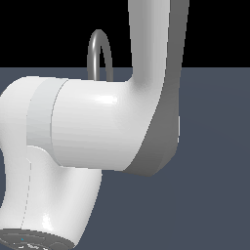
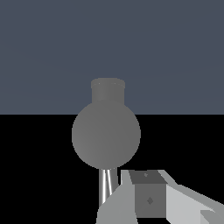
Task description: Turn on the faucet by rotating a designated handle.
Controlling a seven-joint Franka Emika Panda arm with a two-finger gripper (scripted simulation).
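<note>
In the exterior view only the top of the faucet's (image 1: pixel 99 52) thin grey arch shows, above and behind my bulky white arm (image 1: pixel 93 132). The wrist view faces the faucet (image 2: pixel 106 135) closely: a round grey body, a short thicker cylinder (image 2: pixel 107 89) at the floor end, and a thin shiny tube (image 2: pixel 107 188) at the other. I cannot pick out the handle in either view. One grey finger (image 2: pixel 148 197) with a dark pad shows close beside the shiny tube. Whether they touch is unclear. No second finger shows.
My white arm fills most of the exterior view and hides the faucet's base and the gripper. A flat blue-grey floor (image 1: pixel 215 161) spreads around it, under a black background.
</note>
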